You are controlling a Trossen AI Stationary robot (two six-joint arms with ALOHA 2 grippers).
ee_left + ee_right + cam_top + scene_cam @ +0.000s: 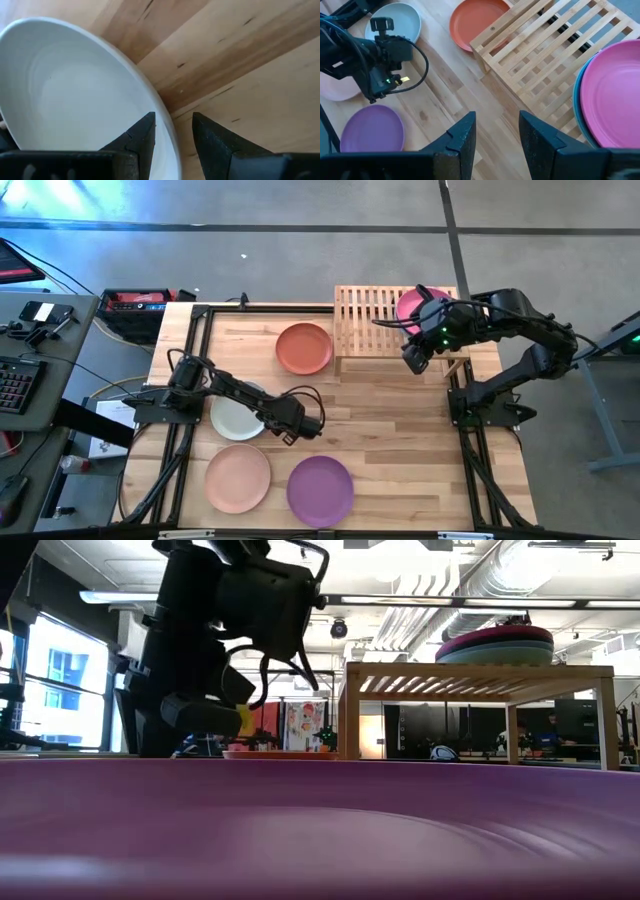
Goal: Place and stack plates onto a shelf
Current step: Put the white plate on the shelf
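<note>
A pale grey-green plate (235,418) lies flat on the table's left half. My left gripper (278,425) is low over its right rim, open. In the left wrist view one finger (142,142) stands over the plate's inside and the other (215,147) over the bare wood, with the rim (167,127) between them. The bamboo shelf (370,315) stands at the far edge, with a stack of plates topped by a magenta plate (415,305) on its right half. My right gripper (497,135) hangs open, high above the shelf's near edge, with nothing between its fingers.
An orange-red plate (304,348) lies left of the shelf. A peach plate (238,477) and a purple plate (320,490) lie near the front edge. The shelf's left half (535,55) is bare slats. Black frame rails (190,350) run along the table's sides.
</note>
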